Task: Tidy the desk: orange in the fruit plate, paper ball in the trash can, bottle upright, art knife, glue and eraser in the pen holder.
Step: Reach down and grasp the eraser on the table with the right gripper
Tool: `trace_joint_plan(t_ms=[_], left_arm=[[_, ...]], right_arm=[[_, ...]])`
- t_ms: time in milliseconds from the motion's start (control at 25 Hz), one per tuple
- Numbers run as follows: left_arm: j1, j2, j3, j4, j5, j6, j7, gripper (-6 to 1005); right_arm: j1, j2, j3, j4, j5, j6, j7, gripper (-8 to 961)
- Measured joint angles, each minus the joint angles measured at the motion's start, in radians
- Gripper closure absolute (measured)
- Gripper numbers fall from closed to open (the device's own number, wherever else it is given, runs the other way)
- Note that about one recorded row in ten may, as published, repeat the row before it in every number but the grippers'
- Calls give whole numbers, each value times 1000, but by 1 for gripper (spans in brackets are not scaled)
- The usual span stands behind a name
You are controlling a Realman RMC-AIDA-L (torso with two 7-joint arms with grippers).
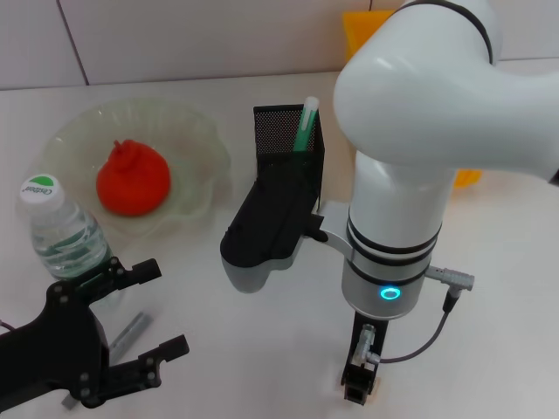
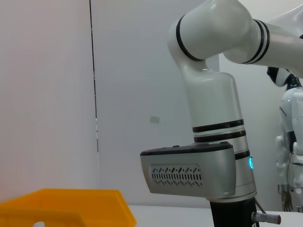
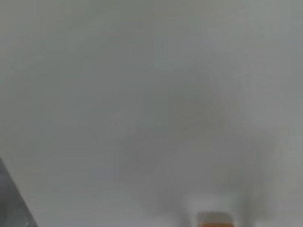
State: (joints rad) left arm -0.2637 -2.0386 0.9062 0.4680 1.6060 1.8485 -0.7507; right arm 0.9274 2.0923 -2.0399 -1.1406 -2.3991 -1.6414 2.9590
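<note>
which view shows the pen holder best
The head view: the pen holder stands upright on the desk beside the fruit plate, a green-tipped item inside. Neither wrist view shows the holder at all.

Black perforated metal-mesh pen holder [image 1: 290, 133], translucent glossy fruit plate [image 1: 194, 140], clear plastic bottle [image 1: 66, 234], smooth yellow plastic trash can [image 2: 66, 207].

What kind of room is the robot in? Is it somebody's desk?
Probably a robot test lab set up like a desk. A white table by a plain wall holds a pen holder, a fruit plate with an orange, and a bottle. Another robot stands behind.
</note>
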Motion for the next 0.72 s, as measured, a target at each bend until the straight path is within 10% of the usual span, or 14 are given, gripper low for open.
trace_joint_plan(t_ms=[720], left_arm=[[0, 2, -1, 1, 0, 0, -1, 192]], right_arm=[[18, 0, -23, 12, 19, 16, 0, 497]])
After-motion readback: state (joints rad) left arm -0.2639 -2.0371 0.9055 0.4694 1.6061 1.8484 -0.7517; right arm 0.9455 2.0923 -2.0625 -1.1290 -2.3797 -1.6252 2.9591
